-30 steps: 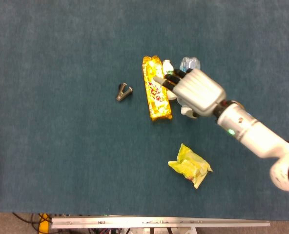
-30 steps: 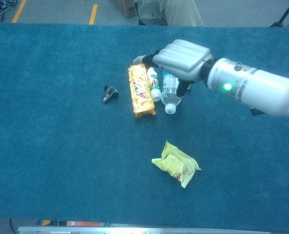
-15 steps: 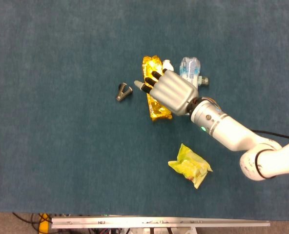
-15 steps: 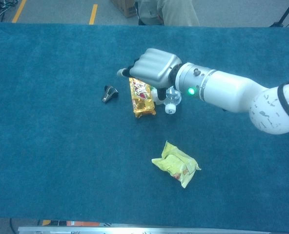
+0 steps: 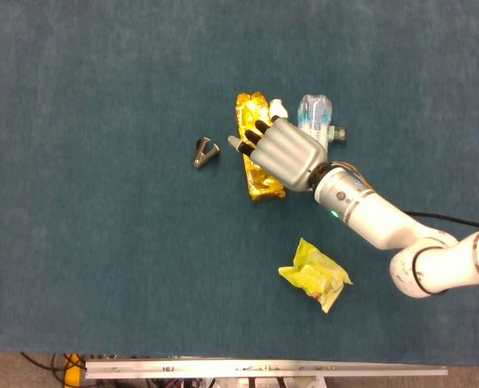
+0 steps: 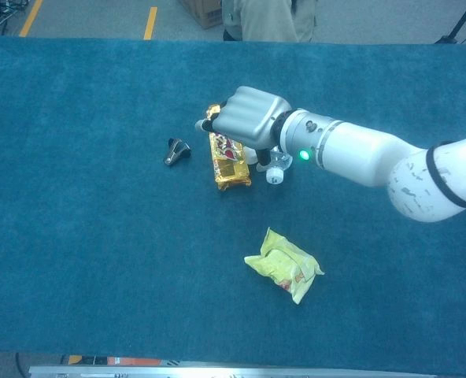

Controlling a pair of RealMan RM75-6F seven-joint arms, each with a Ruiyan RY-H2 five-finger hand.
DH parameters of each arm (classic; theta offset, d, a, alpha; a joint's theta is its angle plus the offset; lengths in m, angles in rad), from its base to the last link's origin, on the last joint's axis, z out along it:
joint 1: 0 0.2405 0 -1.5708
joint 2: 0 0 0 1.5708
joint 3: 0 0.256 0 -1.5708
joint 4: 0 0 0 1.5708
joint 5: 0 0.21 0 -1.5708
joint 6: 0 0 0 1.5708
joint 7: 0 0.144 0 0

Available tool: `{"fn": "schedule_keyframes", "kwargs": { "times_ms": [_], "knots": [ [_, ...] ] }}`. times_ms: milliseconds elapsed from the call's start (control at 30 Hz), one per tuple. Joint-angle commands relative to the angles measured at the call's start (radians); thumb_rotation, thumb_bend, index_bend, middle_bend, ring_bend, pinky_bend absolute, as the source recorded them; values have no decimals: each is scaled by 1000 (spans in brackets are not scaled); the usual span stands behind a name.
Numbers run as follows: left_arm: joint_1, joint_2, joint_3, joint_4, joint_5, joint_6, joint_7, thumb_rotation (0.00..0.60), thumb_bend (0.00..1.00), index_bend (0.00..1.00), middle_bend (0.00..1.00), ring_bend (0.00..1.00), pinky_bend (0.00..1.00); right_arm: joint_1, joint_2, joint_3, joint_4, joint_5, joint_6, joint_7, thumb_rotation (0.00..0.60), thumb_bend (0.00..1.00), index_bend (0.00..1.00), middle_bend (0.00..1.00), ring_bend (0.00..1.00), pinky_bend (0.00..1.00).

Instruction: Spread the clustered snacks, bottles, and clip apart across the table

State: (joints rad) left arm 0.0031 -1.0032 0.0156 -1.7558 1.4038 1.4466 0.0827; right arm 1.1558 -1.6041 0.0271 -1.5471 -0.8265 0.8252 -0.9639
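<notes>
1. The right hand has swung left off the bottles in the last second and now lies over the gold snack bar, fingers extended, holding nothing.
2. The bar has not shifted; the small white bottle and clear bottle remain touching just right of it.
3. The clip and yellow packet already lie apart on the table, so only this cluster seems left to separate.
</notes>
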Motion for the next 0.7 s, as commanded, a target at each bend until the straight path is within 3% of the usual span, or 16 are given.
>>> {"fn": "schedule_keyframes", "kwargs": {
  "times_ms": [33, 600, 700],
  "knots": [
    [2, 1, 1, 0, -1, 0, -2, 600, 363, 0, 39, 35, 73, 13, -24, -5, 20, 8, 6, -15, 600, 0, 52, 262, 214, 428],
    [12, 5, -2, 9, 18, 26, -31, 600, 363, 0, 38, 35, 73, 76, -119, -4, 83, 79, -2, -59, 600, 0, 52, 262, 214, 427],
    [11, 5, -2, 9, 21, 23, -33, 600, 363, 0, 38, 35, 73, 87, -128, -7, 87, 94, -1, -68, 600, 0, 89, 266, 214, 427]
  ]
}}
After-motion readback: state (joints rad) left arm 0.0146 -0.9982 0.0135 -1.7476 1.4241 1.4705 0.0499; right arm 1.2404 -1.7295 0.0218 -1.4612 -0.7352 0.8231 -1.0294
